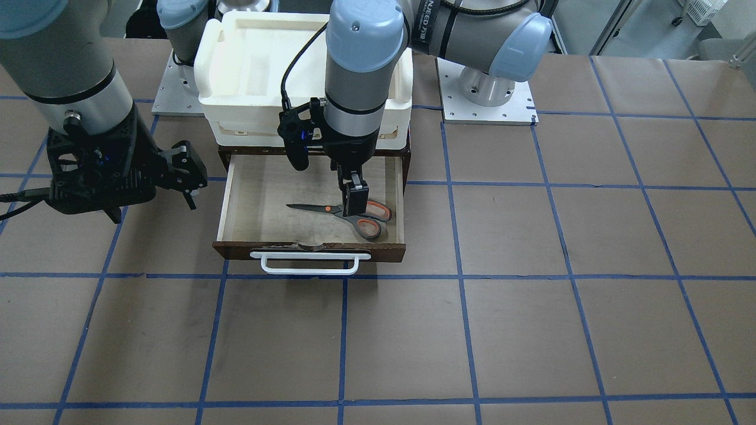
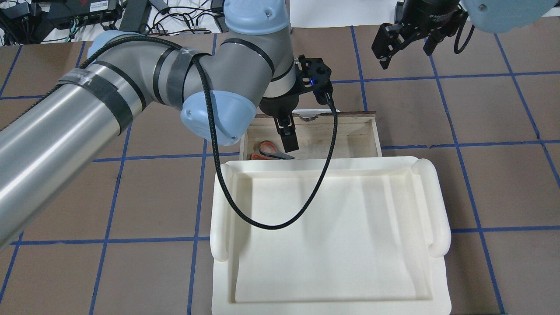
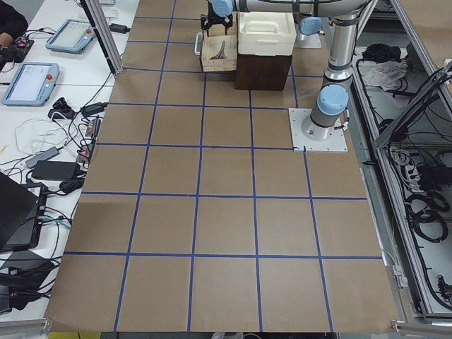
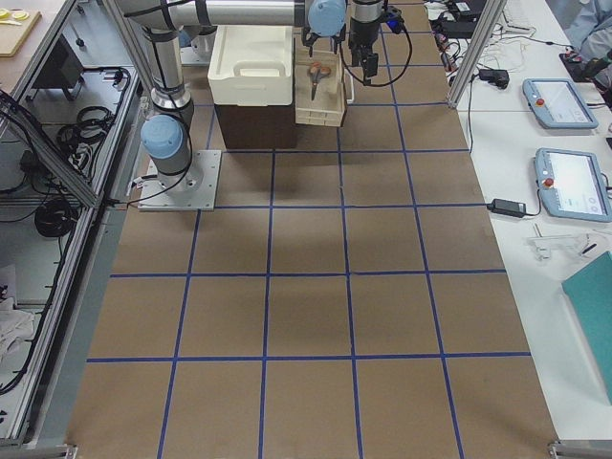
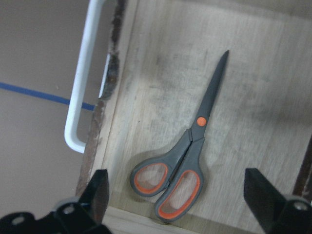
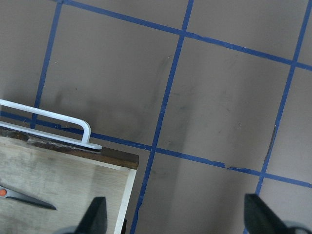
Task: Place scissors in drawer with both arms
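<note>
The scissors (image 1: 371,224) lie flat on the pale floor of the open drawer (image 1: 307,251), handles toward the drawer's side, blades pointing across it. My left gripper (image 1: 354,203) hangs just over the handle end. In the left wrist view its fingers (image 5: 100,187) stand wide apart on either side of the scissors (image 5: 195,141), open and holding nothing. My right gripper (image 1: 188,177) is open and empty, off beside the drawer over the table. The right wrist view shows the drawer's corner (image 6: 73,180) and a blade tip (image 6: 24,199).
A white plastic tray (image 2: 332,236) sits on top of the brown cabinet behind the drawer. The white bar handle (image 1: 310,264) sticks out at the drawer's front. The brown table paper carries a blue tape grid (image 1: 460,277). The left arm's black cable (image 2: 271,225) loops over the tray.
</note>
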Robot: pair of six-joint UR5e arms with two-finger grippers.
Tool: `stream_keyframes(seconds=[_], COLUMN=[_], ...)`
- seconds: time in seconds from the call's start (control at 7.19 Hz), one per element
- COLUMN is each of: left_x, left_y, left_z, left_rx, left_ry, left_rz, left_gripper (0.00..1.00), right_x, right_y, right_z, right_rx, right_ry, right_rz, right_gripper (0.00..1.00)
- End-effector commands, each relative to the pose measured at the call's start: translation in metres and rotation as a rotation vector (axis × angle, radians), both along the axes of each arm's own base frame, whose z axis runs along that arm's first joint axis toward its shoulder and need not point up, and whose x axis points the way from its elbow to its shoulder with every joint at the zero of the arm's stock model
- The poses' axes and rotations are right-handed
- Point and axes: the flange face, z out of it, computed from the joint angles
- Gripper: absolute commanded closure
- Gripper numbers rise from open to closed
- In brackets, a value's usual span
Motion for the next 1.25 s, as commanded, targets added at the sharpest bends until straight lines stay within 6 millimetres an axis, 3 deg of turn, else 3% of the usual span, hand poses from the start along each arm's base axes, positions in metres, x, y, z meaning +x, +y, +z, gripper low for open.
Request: stream_keyframes(seconds=[0.0,0.28,0.83,1.11], left_x=[0.024,0.066,0.208,0.251], left_y=[-0.007,-0.019,-0.038,-0.035], left_z=[0.033,0.059,0.098,0.096], left_rx=[-0.014,-0.033,-0.023,0.005], left_ry=[0.046,0.085,0.075,0.037], left_rz=[0.404,0.668,1.082,1.173], left_gripper=[0.00,0.00,0.00,0.00], right_x=[0.005,0.007,0.009,0.010], right_y=[0.004,0.010,0.012,0.016], right_z=[0.005,0.012,0.011,0.012], right_rx=[-0.011,-0.013,-0.005,0.011], right_ry=[-0.018,-0.047,-0.082,-0.080], right_rz=[-0.077,-0.091,-0.161,-0.163], right_gripper=[0.00,0.00,0.00,0.00])
